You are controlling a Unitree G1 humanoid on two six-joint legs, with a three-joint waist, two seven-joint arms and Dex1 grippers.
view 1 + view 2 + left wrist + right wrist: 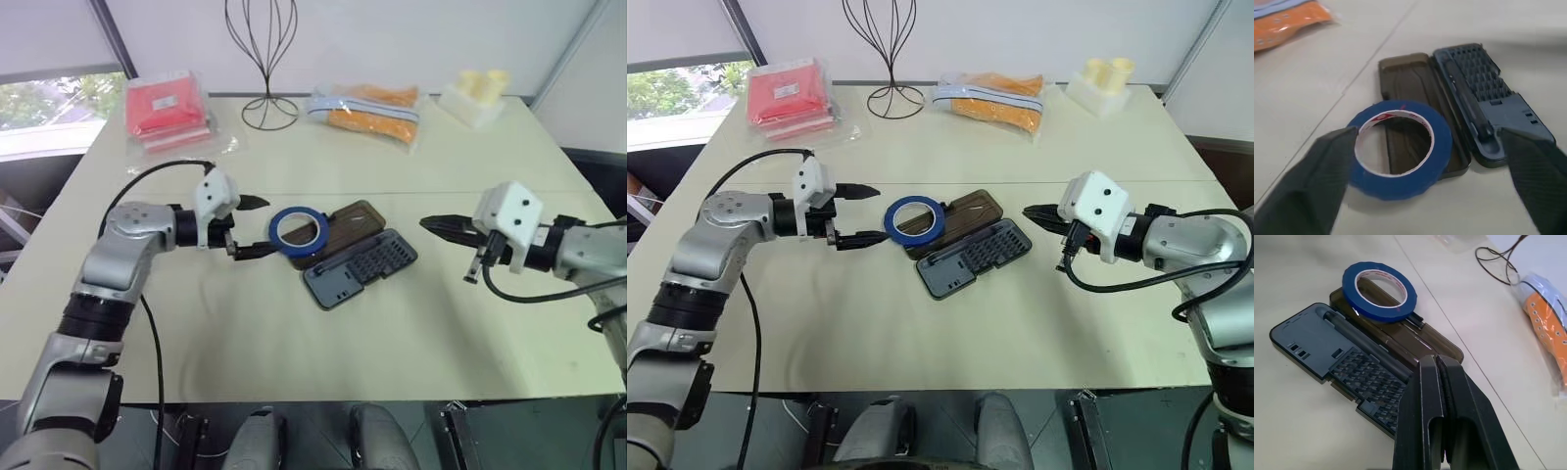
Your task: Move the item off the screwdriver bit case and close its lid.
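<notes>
Now we are holding our left gripper (pixel 252 227) with fingers spread wide beside the blue tape roll (pixel 299 232), which is lying on the open lid (pixel 345 227) of the bit case (pixel 361 268). Our right gripper (pixel 436 226), fingers closed on nothing, is hovering near the case; a wire stand (pixel 263 59) and an orange packet (pixel 370 110) are sitting well behind on the worktop (pixel 294 333).

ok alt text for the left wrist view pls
A blue tape roll rests on the open brown lid of a grey screwdriver bit case on a cream table. The left gripper has its two black fingers spread wide, flanking the roll without touching it.
</notes>
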